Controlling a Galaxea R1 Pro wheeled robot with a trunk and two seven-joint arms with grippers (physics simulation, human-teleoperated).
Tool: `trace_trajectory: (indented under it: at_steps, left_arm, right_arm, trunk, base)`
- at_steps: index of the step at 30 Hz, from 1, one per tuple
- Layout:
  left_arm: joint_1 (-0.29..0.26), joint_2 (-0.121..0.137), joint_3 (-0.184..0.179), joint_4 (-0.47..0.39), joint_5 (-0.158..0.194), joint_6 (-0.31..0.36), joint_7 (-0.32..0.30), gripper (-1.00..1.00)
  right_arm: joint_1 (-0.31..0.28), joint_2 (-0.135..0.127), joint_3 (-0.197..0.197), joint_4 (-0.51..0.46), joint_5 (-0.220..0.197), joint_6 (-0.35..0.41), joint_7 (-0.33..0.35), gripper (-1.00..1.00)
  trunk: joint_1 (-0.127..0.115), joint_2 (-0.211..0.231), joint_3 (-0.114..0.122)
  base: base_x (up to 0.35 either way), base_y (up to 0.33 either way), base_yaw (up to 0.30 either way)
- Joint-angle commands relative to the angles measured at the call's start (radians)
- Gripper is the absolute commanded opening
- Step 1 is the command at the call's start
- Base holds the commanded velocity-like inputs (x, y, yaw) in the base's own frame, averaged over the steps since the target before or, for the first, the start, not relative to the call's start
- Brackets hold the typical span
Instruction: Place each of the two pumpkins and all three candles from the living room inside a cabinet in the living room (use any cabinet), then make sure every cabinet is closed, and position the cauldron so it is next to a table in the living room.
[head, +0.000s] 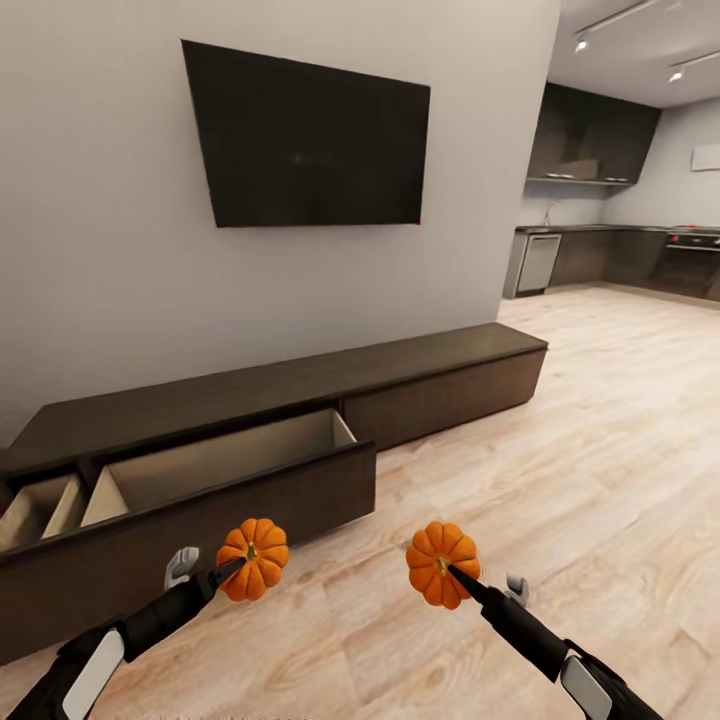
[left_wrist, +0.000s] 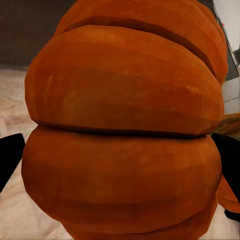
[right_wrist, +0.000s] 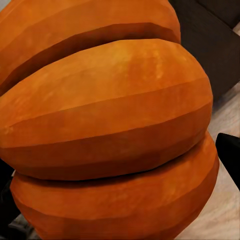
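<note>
Wrist views: pumpkins sit between each hand's fingers.

No readable text, labels or numbers anywhere.

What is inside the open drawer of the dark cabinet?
The open drawer of the cabinet shows bare tan walls and a divider. Its dark front panel hides the floor nearest the robot, so contents there cannot be seen.

Pale wood floor carries the long dark cabinet, its drawer open
</note>
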Motion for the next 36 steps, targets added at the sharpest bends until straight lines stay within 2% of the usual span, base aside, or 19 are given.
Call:
trace_trajectory:
  at_steps: [1,5,17,28,36]
  left_arm:
    - [-0.001,0.000,0.001,0.000,0.010,0.010,-0.002,-1.00]
    - [-0.001,0.001,0.001,0.000,0.012,0.011,-0.003,-1.00]
    - [-0.001,0.000,0.000,0.000,0.005,0.041,-0.002,-1.00]
    - [-0.001,-0.002,0.000,0.000,0.003,0.043,0.005,-1.00]
    - [-0.001,-0.002,0.000,0.000,0.002,0.043,0.006,-1.00]
  right_arm:
    - [0.000,-0.001,0.001,-0.001,-0.012,0.011,0.002,-1.00]
    - [0.000,-0.001,0.001,-0.001,-0.012,0.011,0.002,-1.00]
    - [0.000,-0.001,0.001,-0.001,-0.012,0.011,0.002,-1.00]
    - [0.000,-0.001,0.001,-0.001,-0.012,0.010,0.003,-1.00]
    - [0.000,-0.001,0.000,-0.001,-0.012,0.011,0.002,-1.00]
  trunk:
    - [0.000,0.000,-0.001]
    - [0.000,0.000,-0.001]
    - [-0.006,0.003,0.045]
    - [-0.048,0.080,0.080]
    - [-0.079,0.136,0.105]
  base:
    - [0.001,0.000,0.288]
    - [0.000,0.000,0.288]
    - [0.000,0.000,0.288]
    - [0.000,0.000,0.282]
    - [0.000,0.000,0.044]
